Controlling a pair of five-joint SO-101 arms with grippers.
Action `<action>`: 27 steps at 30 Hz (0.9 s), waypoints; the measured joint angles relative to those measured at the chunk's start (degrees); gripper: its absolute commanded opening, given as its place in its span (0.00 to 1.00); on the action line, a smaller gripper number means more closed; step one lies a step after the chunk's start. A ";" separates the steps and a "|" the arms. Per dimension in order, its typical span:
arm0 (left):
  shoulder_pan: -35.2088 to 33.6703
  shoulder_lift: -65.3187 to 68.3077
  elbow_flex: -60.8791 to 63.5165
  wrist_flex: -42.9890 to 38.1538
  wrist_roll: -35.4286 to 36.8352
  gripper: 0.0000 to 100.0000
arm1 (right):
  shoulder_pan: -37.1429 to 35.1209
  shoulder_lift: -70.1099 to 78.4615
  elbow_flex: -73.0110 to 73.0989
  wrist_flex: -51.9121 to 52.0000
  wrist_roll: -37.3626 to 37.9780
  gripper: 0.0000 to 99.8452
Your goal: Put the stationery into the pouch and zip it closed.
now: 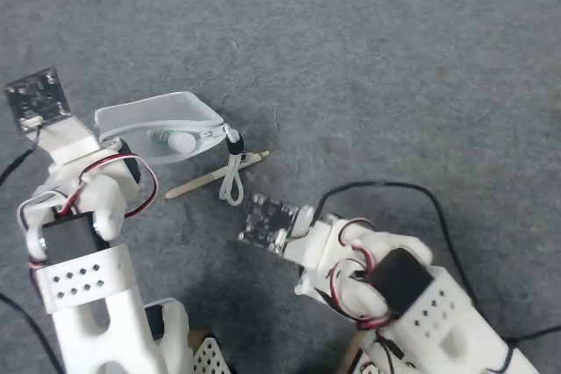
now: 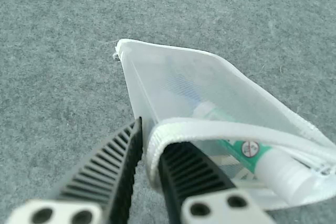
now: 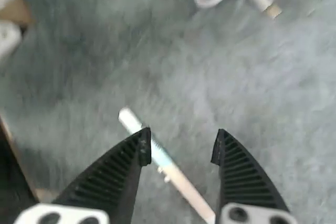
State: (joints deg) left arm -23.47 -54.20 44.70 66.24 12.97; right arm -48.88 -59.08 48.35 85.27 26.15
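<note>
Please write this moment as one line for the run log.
left gripper: shut on pouch rim | right gripper: open above pen | pouch: open, tube inside | pencil: on carpet, crossing strap

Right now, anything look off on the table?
Yes: the wrist strap of the pouch crosses the pencil, so moving either could drag the other. The pouch is unzipped, with a tube inside.

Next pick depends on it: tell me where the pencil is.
In the high view the pencil lies on the grey mat, left of centre, just beside the pouch and crossed by its white strap.
</note>
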 measured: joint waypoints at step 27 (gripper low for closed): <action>0.00 0.00 0.00 -0.70 0.00 0.01 | -2.37 3.96 26.11 -17.67 7.56 0.18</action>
State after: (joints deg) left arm -23.47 -54.20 44.70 65.54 12.97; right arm -51.25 -55.12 74.46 67.60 33.71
